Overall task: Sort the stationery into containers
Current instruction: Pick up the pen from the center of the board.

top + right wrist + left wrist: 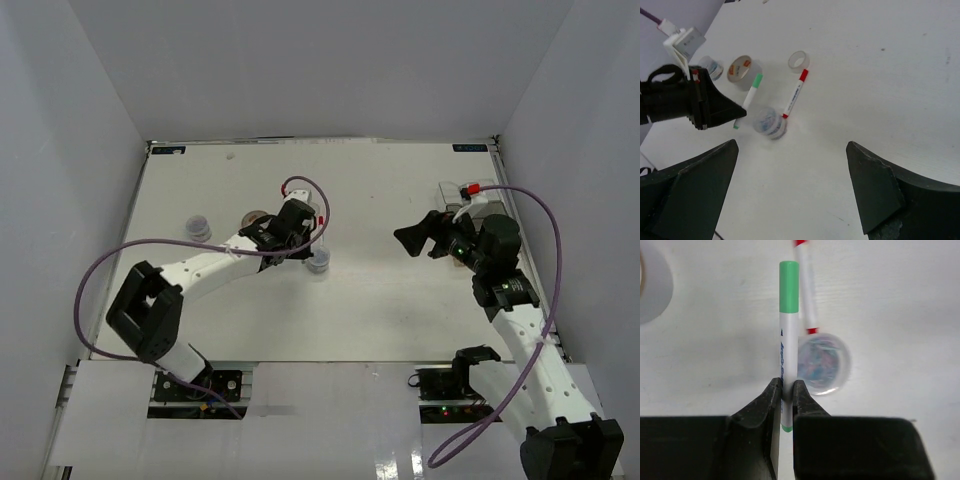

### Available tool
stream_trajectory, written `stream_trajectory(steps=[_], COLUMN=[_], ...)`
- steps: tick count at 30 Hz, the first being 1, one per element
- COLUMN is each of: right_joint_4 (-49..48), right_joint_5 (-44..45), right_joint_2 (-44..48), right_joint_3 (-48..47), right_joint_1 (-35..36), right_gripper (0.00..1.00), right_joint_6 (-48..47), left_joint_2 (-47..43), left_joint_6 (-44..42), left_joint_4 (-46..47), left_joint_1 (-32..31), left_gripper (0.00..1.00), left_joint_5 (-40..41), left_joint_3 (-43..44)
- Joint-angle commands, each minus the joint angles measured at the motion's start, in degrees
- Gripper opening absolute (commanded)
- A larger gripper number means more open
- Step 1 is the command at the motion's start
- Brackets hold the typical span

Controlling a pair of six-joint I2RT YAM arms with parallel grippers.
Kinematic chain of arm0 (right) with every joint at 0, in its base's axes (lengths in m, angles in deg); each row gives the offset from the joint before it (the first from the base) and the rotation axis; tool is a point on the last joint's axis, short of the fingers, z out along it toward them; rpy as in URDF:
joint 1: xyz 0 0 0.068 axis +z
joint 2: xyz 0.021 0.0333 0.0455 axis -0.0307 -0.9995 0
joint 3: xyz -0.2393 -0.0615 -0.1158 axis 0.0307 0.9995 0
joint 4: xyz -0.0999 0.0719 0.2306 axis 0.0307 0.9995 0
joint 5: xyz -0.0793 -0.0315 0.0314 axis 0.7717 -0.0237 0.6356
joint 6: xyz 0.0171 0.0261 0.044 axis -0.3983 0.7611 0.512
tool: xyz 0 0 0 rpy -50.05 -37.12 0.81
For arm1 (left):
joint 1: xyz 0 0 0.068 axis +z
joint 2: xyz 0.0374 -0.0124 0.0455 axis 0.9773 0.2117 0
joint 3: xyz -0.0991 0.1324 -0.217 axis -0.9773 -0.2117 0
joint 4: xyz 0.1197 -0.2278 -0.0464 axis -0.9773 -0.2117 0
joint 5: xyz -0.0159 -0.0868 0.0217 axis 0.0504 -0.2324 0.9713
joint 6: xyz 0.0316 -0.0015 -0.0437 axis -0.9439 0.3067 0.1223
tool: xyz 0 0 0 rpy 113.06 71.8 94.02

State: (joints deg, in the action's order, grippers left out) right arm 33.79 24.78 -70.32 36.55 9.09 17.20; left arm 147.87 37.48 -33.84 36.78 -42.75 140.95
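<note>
Green-capped marker (788, 330) in left hand (787, 386)

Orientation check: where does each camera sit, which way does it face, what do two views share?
Top external: above and behind, looking down on the white table; both arms show.
Left wrist: looks down past left fingers shut on the thin white green-capped marker.
Right wrist: looks across the table toward the left arm; right fingers spread at bottom.
Shared: both wrists see that marker, the white red-capped marker, the small round clear tub.
</note>
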Motion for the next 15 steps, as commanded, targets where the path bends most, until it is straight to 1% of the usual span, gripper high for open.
stream_trajectory(steps=[1,3,4,5,6,7,9,10,11,15], right_joint_4=[-6.9,-9.7,-10.7,-12.4,-13.1,-13.8,-15.6,-16.1,-16.8,-19.7], right_joint_5=[-1.7,-1.1,-0.8,0.7,1.9,4.4,6.4,7.3,9.3,12.7], right_joint_2=[0.0,-1.2,-2.2,-2.7,-3.7,-4.2,-5.7,-6.0,-6.3,-8.6], right_joint_3=[0.2,0.3,0.4,0.6,0.6,0.6,0.5,0.4,0.4,-0.1], right_joint_1=[6.5,9.4,12.4,13.9,17.1,18.7,22.7,23.9,24.9,29.1], right_gripper=[0.95,0.96,0.97,0.98,0.99,1.0,1.0,0.99,0.95,0.93], right_joint_6=[3.3,5.5,6.3,8.1,8.8,10.3,11.5,12.1,13.5,15.9], left_joint_2=[-9.7,-14.2,-15.4,-17.5,-18.3,-19.7,-20.7,-21.1,-21.8,-22.6], left_joint_6=[-8.1,-9.9,-11.3,-11.9,-12.6,-13.7,-14.6,-15.1,-15.4,-16.1], left_joint_4=[6.5,9.8,10.6,11.7,12.1,12.6,13.1,13.5,13.6,14.5], left_joint_1=[-1.5,-2.2,-2.4,-2.9,-3.2,-3.9,-4.3,-4.5,-4.9,-5.8], left_gripper=[0.0,0.0,0.0,0.0,0.0,0.0,0.0,0.0,0.0,0.0], left_joint_5=[-6.8,-11.3,-15.5,-16.9,-20.7,-22.0,-25.4,-26.3,-27.1,-29.4], left_joint_3=[-1.2,-3.0,-3.5,-4.0,-4.3,-4.5,-5.1,-5.3,-5.7,-6.3])
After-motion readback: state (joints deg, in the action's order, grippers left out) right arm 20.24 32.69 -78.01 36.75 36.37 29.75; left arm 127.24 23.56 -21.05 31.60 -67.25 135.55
